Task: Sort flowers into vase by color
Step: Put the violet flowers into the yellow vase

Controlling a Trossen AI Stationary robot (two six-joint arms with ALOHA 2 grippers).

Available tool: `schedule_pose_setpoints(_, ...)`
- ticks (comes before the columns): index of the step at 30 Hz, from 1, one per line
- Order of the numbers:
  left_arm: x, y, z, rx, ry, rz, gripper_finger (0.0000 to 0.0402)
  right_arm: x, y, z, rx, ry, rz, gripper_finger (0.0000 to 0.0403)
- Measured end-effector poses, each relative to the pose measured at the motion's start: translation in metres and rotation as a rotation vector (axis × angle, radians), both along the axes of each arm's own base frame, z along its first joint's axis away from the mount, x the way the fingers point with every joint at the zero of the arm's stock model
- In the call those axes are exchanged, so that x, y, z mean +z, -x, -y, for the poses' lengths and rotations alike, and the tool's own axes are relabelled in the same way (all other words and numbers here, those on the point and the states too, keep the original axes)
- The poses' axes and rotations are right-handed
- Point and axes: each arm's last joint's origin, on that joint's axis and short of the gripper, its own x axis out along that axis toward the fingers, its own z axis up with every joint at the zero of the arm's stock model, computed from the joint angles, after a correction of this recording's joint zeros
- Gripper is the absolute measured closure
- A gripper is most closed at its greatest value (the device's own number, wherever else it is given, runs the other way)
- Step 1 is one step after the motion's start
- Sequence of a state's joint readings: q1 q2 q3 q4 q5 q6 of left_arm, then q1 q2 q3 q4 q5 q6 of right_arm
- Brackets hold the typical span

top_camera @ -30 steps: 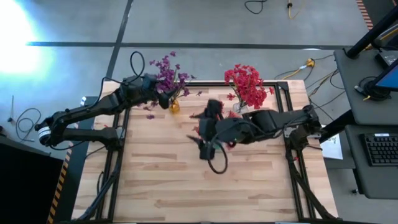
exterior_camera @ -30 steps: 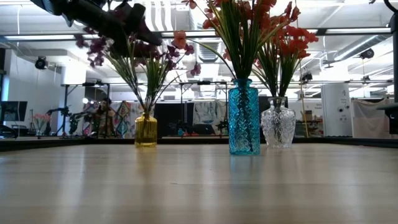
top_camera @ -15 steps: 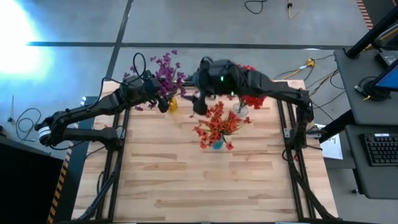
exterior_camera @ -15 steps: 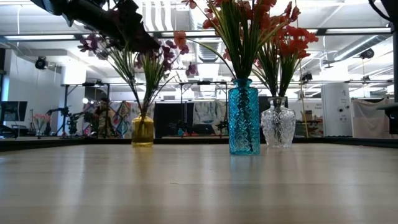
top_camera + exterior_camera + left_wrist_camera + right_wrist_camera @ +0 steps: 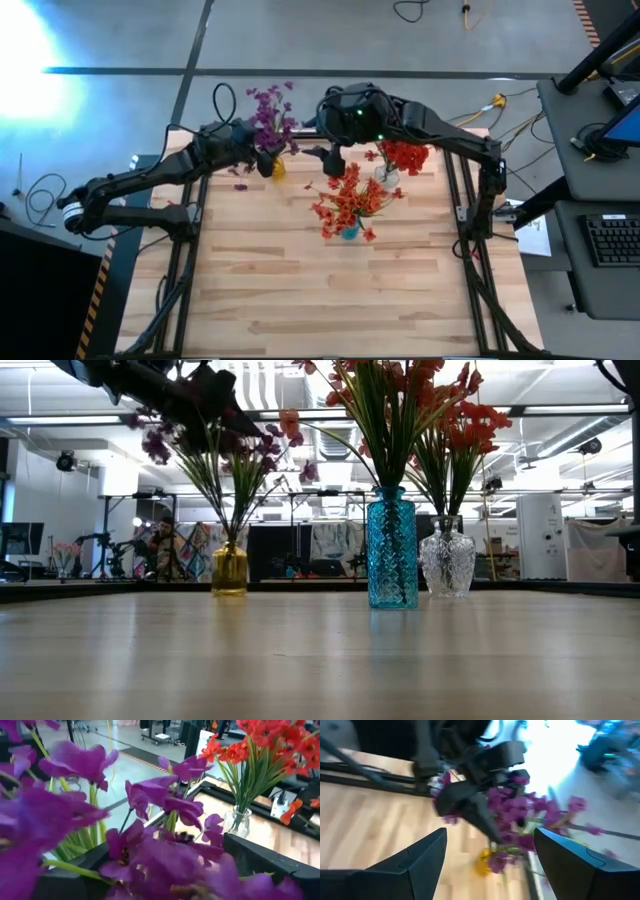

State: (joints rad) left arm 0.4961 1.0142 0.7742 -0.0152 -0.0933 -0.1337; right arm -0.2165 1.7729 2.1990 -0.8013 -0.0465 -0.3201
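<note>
Purple flowers [image 5: 268, 108] stand in a small yellow vase [image 5: 229, 568] near the table's far edge. My left gripper [image 5: 165, 855] is open up among their blossoms [image 5: 205, 405], with purple blooms between its fingers. Red flowers [image 5: 348, 200] stand in a blue vase [image 5: 392, 550] at mid-table. More red flowers [image 5: 403, 155] stand in a clear glass vase [image 5: 447, 565]. My right gripper [image 5: 333, 165] hangs open between the yellow and clear vases, pointing at the purple bunch [image 5: 520, 815], and holds nothing. My left gripper's fingers stand apart on either side of the purple blossom cluster above the yellow vase. A green stem [image 5: 75, 867] lies across one finger [image 5: 65, 882]. The blossoms hide the place, so I cannot tell whether the fingers touch them.
A purple blossom [image 5: 241, 187] of the bunch hangs out over the wood beside the yellow vase. The three vases crowd the far half of the table. Bare wood [image 5: 330, 300] fills the near half. The table frame's dark rails [image 5: 190, 250] run along both sides.
My right gripper has swung from over the blue vase toward the far edge, ending between the yellow and clear vases; the red flowers stay standing in the blue vase. The yellow vase has slid slightly left in the low view, and its purple blossoms have swayed.
</note>
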Motion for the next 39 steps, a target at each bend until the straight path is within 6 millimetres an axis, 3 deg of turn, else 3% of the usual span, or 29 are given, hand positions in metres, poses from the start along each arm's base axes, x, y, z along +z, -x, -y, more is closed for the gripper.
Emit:
schedule_pose_setpoints(5,0.0,0.0,0.0,0.009,0.019,0.012,0.0088,0.0,0.001,-0.005,0.098,-0.055,0.0,0.011)
schedule_pose_setpoints(9,0.0,0.0,0.0,0.006,0.014,0.009,0.0088,0.011,0.016,-0.01,0.091,-0.089,0.005,0.011)
schedule_pose_setpoints(13,0.0,-0.001,0.0,-0.026,-0.01,0.0,0.0088,0.014,0.018,-0.012,0.12,-0.032,0.008,0.011)
schedule_pose_setpoints(21,0.004,-0.001,0.0,-0.06,-0.132,-0.039,0.0088,-0.008,-0.014,0.006,0.153,0.102,0.035,0.011)
schedule_pose_setpoints(26,0.004,-0.001,0.0,-0.078,-0.193,-0.079,0.0088,-0.022,-0.033,0.024,0.088,0.056,0.082,0.011)
schedule_pose_setpoints(33,0.002,-0.004,-0.001,-0.07,-0.17,-0.064,0.0088,-0.047,-0.06,0.033,0.061,0.002,0.1,0.011)
schedule_pose_setpoints(39,0.0,-0.008,-0.004,-0.051,-0.116,-0.03,0.0088,-0.044,-0.057,0.027,0.054,0.018,0.084,0.012)
